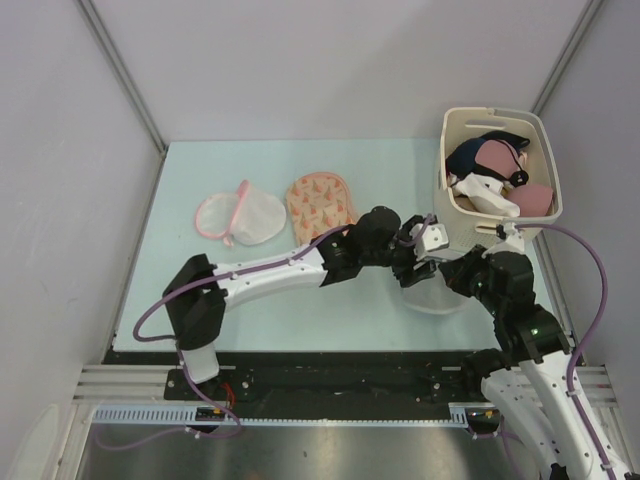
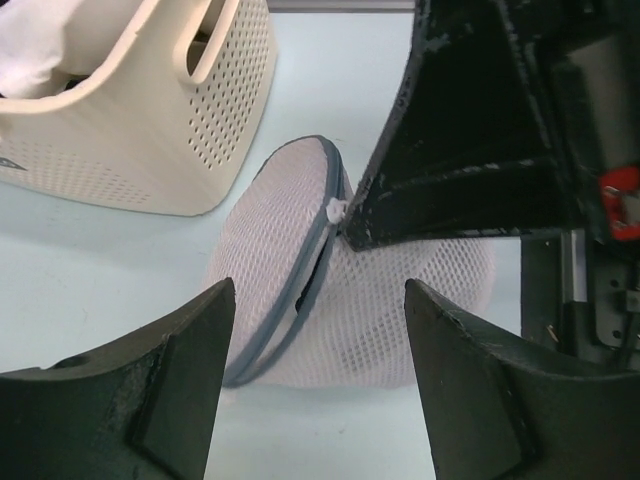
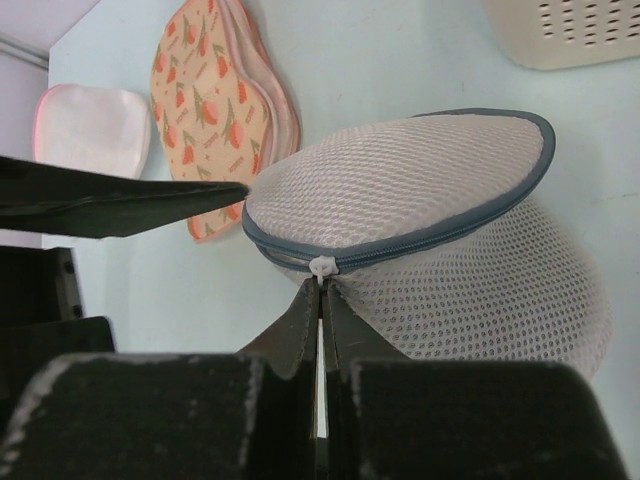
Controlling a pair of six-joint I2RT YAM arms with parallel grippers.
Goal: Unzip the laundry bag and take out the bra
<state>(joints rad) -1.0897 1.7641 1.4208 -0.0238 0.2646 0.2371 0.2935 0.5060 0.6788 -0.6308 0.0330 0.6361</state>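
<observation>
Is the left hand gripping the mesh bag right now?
No, the left hand stands wide open, with the mesh bag held by the right hand.

A pale mint bench (image 1: 300,165), smooth and matte, fills the middle of the overhead view. Plain, pale grey walls close it in on three sides: a back wall (image 1: 330,60), a left wall (image 1: 60,200) and a right wall (image 1: 605,130). A slim grey metal strut climbs each back corner, the left strut (image 1: 117,70) and the right strut (image 1: 567,55). Along the near edge lie a black base plate (image 1: 330,372), a white perforated rail (image 1: 330,414) and a brushed steel sheet (image 1: 300,455). The light is even and soft, casting only faint shadows.
</observation>
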